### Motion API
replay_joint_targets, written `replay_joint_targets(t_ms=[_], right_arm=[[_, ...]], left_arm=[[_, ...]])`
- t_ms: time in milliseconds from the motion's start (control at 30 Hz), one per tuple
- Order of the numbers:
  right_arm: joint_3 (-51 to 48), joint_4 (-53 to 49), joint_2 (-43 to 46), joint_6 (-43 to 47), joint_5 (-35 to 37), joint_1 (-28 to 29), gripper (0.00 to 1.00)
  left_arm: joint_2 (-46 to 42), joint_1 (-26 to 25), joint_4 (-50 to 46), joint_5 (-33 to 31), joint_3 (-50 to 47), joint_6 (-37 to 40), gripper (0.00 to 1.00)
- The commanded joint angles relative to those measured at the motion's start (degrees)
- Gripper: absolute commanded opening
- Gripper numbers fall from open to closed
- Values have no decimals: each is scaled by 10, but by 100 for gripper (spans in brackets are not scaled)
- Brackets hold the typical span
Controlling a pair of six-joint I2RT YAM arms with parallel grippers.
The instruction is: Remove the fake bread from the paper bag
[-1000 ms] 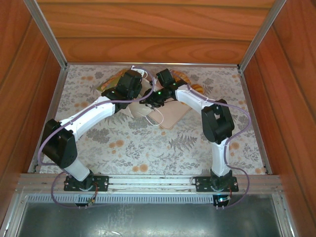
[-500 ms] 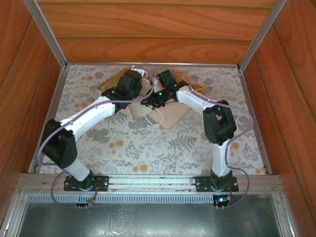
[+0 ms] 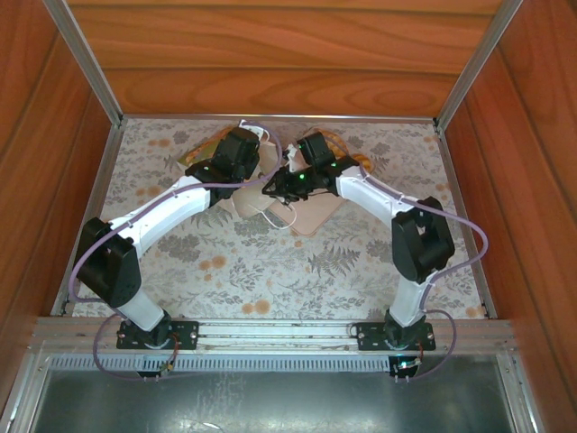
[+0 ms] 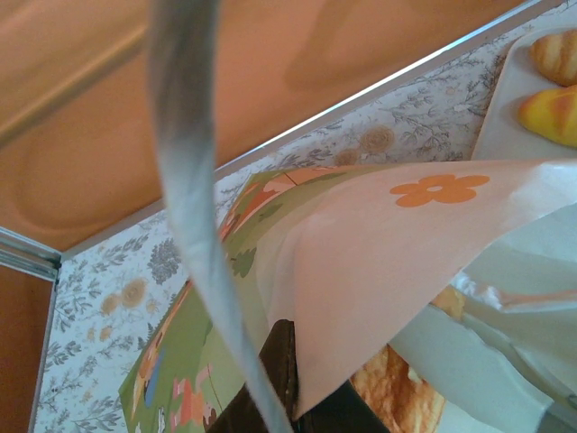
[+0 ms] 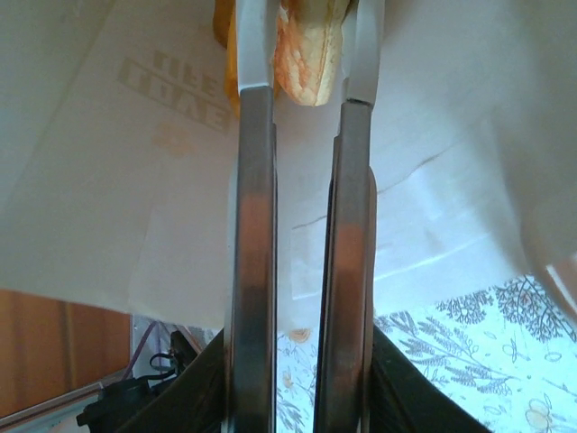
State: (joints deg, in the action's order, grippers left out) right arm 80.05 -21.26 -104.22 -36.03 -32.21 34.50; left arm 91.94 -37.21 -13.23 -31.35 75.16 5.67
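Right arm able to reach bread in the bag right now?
Likely yes: right gripper holds tongs reaching inside the paper bag, a pastry filling the gap between their tips; left gripper pinches the bag open.

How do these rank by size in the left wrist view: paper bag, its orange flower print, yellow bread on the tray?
1. paper bag
2. orange flower print and yellow bread, about alike; the bread is cut off at the edge.

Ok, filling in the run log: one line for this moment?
left gripper: shut on edge of white floral paper bag | right gripper: holding tongs, tips inside bag, shut on cream and orange-brown toy pastry | stage: pastry not yet out
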Motion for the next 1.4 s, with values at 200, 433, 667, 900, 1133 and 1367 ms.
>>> replay_joint_targets(t_ms=[200, 433, 667, 900, 1133, 1367], right_arm=[[-69, 48, 103, -20, -30, 10, 30], [-136, 32, 184, -27, -23, 12, 30], [-197, -32, 278, -28, -2, 12, 31], [-240, -72, 376, -42, 28, 8, 31], [-244, -117, 445, -36, 56, -17, 31], [-240, -168, 479, -17, 73, -88, 32]], left_arm=[[8, -4, 1, -14, 14, -12, 0], [8, -3, -4, -25, 21, -16, 0], [12, -3, -10, -34, 28, -25, 0], [10, -3, -15, -31, 25, -32, 0], [8, -4, -17, -33, 23, -29, 0], [2, -3, -17, -35, 15, -23, 0]])
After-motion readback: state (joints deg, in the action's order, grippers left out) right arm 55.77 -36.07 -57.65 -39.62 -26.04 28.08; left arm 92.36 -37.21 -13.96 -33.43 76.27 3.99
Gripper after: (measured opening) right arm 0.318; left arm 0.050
